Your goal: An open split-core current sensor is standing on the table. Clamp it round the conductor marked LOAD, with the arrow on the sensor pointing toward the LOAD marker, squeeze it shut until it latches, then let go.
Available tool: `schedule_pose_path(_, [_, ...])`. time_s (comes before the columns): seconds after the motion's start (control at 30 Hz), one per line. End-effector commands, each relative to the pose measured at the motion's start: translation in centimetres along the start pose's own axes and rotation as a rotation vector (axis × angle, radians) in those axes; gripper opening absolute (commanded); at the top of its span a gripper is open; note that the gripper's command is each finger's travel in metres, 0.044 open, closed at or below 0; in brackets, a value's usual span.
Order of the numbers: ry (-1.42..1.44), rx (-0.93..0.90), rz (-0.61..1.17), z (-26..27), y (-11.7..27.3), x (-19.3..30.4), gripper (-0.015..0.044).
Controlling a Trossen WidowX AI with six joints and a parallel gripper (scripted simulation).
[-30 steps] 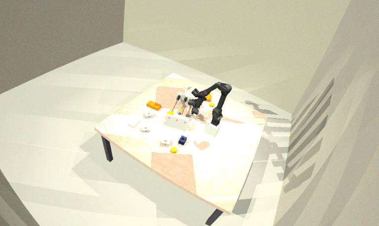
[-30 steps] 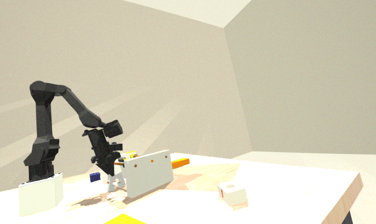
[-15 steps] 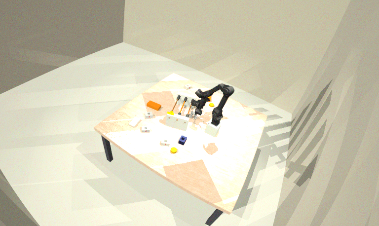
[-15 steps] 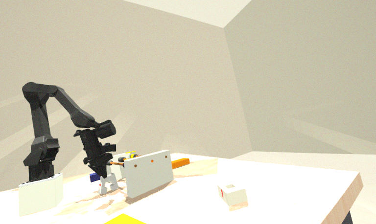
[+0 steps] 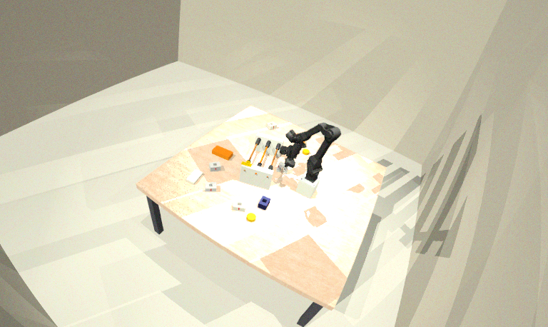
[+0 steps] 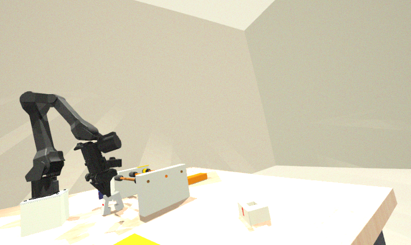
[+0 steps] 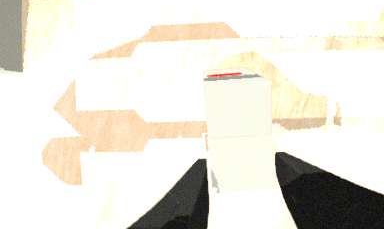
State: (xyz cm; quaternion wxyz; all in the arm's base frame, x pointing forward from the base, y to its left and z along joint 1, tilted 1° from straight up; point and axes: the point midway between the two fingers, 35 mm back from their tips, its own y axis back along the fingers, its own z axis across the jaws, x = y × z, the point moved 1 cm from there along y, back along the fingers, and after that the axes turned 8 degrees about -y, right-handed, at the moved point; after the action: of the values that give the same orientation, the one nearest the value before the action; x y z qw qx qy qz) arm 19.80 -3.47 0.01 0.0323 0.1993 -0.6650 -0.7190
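Observation:
The pale grey split-core sensor (image 5: pixel 285 168) (image 6: pixel 106 205) (image 7: pixel 240 109) stands with its jaws spread, feet down at or very near the table, beside the conductor rack. A red mark shows on its far end in the wrist view. My gripper (image 5: pixel 288 164) (image 6: pixel 108 196) (image 7: pixel 240 163) points down at the sensor's top. Its fingers are slightly parted around the sensor, with a thin gap at the left finger. Three orange conductors, the nearest to me (image 5: pixel 275 156) (image 6: pixel 128 179), run between two pale panels and are outside the sensor. The LOAD marker cannot be read.
One rack panel (image 5: pixel 256 177) has several small holes; the other panel (image 6: pixel 163 193) stands opposite. A navy block (image 5: pixel 264 202) (image 6: pixel 100 194), an orange block (image 5: pixel 222 153) (image 6: pixel 197 178), yellow discs (image 5: pixel 250 217) and small white blocks (image 5: pixel 215 166) with red marks lie around the rack.

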Motion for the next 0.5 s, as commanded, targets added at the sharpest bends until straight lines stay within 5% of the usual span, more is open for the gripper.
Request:
schedule_pose_path(0.0, [-0.003, 0.001, 0.0, 0.0, 0.0, 0.0, 0.0263])
schedule_pose_path(0.2, [-0.003, 0.001, 0.0, -0.1, 0.2, 0.0, 0.0282])
schedule_pose_path(0.47, [0.004, -0.001, -0.007, 0.0, 5.6, 0.4, 0.0282])
